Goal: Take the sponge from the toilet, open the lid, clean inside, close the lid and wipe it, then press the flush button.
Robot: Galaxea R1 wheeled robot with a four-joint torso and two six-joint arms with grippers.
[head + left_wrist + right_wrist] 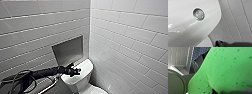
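Green and porous, pitted with small dark holes, the sponge [228, 68] lies very close before the right wrist camera; whether the right gripper grips it, I cannot tell. Round and grey, the flush button [198, 14] sits in the glossy white cistern top of the toilet [81, 77], near its curved edge. The left gripper [74, 70] is over this top, open or closed I cannot tell. Tiled walls [125, 37] stand close behind and beside the cistern.
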